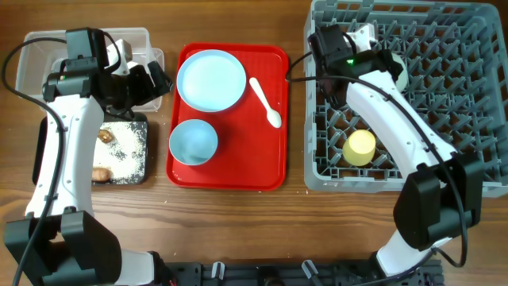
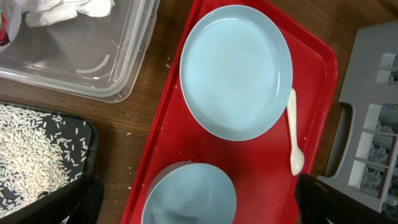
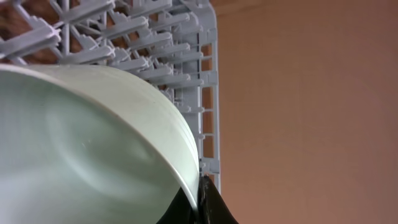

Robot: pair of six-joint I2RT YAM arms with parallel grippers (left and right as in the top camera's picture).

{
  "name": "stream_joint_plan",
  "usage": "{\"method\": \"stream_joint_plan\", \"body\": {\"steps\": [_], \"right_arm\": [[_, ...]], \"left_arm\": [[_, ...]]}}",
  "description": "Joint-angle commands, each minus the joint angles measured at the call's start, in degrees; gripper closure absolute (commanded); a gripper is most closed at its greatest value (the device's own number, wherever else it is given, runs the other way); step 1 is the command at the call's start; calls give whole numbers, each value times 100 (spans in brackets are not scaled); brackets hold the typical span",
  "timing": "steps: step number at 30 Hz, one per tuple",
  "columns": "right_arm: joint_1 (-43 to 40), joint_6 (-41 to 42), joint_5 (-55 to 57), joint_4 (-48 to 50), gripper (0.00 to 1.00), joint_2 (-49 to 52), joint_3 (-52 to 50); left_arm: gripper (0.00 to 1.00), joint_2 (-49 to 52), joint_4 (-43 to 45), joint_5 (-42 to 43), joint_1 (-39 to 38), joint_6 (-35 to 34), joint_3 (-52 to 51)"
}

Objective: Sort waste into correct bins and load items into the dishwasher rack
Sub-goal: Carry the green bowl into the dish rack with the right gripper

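Observation:
The light blue plate (image 1: 210, 79) (image 2: 236, 71), the light blue bowl (image 1: 193, 141) (image 2: 189, 196) and the white spoon (image 1: 266, 102) (image 2: 293, 134) lie on the red tray (image 1: 238, 171). My left gripper (image 1: 157, 79) (image 2: 196, 202) is open and empty, hovering between the clear tub (image 1: 32, 56) and the red tray. The tub holds white tissue (image 2: 68, 9) and a red wrapper (image 2: 3, 31). The black tray (image 1: 141, 171) holds rice (image 2: 31, 152), a brown lump (image 1: 104, 136) and a carrot piece (image 1: 100, 174). My right gripper (image 1: 390, 65) (image 3: 199, 202) is shut on the rim of the pale green bowl (image 1: 402, 75) (image 3: 81, 155) inside the rack (image 1: 476, 171) (image 3: 155, 56). The yellow cup (image 1: 359, 147) lies in the rack.
The grey rack's corner (image 2: 373, 149) stands just right of the red tray in the left wrist view. A few loose rice grains lie on the wooden table (image 2: 134, 134) between the tub, black tray and red tray.

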Motion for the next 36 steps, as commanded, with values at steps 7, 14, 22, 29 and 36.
{"method": "stream_joint_plan", "body": {"steps": [7, 14, 22, 29, 36], "right_arm": [[-136, -363, 120, 350, 96, 291, 7], [-302, -214, -487, 389, 96, 291, -2], [-295, -212, -857, 203, 96, 291, -83], [190, -734, -852, -177, 96, 291, -83], [813, -1130, -855, -273, 52, 289, -81]], "left_arm": [[0, -98, -2, -11, 24, 33, 122], [0, -98, 0, -11, 24, 33, 122], [0, -98, -2, -13, 24, 31, 122], [0, -98, -2, -13, 24, 33, 122], [0, -98, 0, -11, 24, 33, 122]]}}
